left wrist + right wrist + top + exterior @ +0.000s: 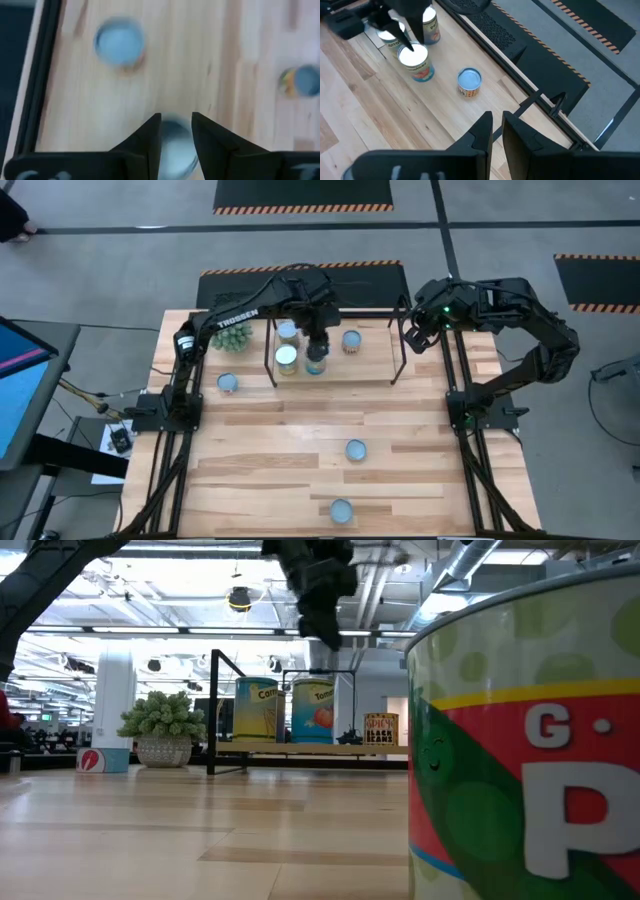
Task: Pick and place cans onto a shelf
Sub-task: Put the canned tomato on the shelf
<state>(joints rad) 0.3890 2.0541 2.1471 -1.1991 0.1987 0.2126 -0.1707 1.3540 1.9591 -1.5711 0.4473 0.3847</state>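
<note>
Pale wood board of the shelf (370,358) lies along the far edge of the table (300,435), framed by thin black rails. Left gripper (317,348) hangs over the board's left part, directly above a tomato-labelled can (316,366) that stands upright on the board. In the left wrist view that can's silver top (175,145) shows between and below the two dark fingers (150,137), which stand slightly apart with a narrow gap. From the low view the gripper (322,615) is clear above the can (312,711), not touching it, so it has hold of nothing.

Just beside this can, to its left on the board, stands another can with a yellow label (287,359), and behind that one a third can (287,331). A shorter tin with a bluish top (351,340) sits further right on the board, apart from the others.

Three cans remain on the table itself: one near the left arm's base (229,383), one in the middle (355,449) and one at the near edge (341,511). A spiky green plant (232,337) stands left of the shelf.

Right gripper (414,335) waits above the right end of the shelf, its fingers (480,131) nearly together with only a slim gap, empty.
</note>
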